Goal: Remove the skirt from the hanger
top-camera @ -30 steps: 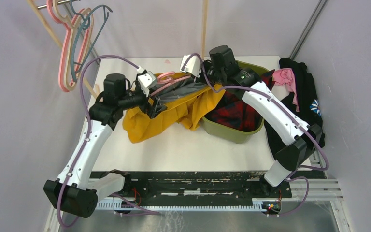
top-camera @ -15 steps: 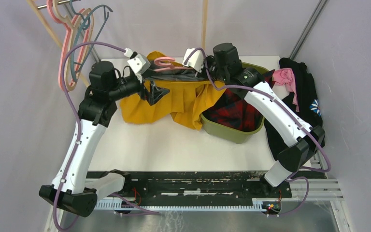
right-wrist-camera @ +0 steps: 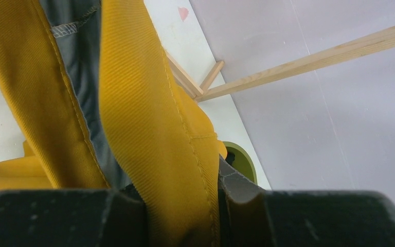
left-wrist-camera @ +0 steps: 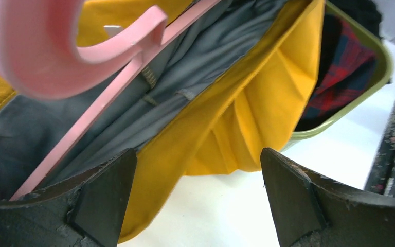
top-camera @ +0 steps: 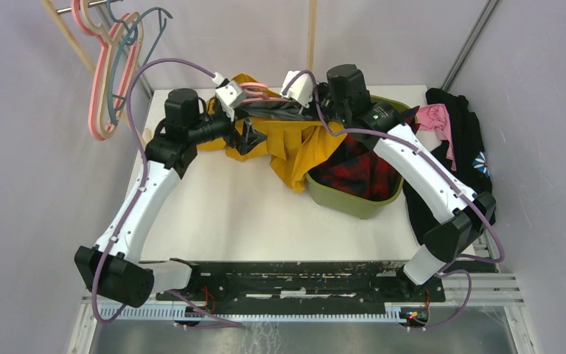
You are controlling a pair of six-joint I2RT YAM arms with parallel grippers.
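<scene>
Robot lab cell: bare walls [top-camera: 22, 206], white bench table [top-camera: 265, 214].

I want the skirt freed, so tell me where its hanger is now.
In the top view, the pink hanger is held up above the table, inside the yellow skirt, just beyond the left gripper.
</scene>
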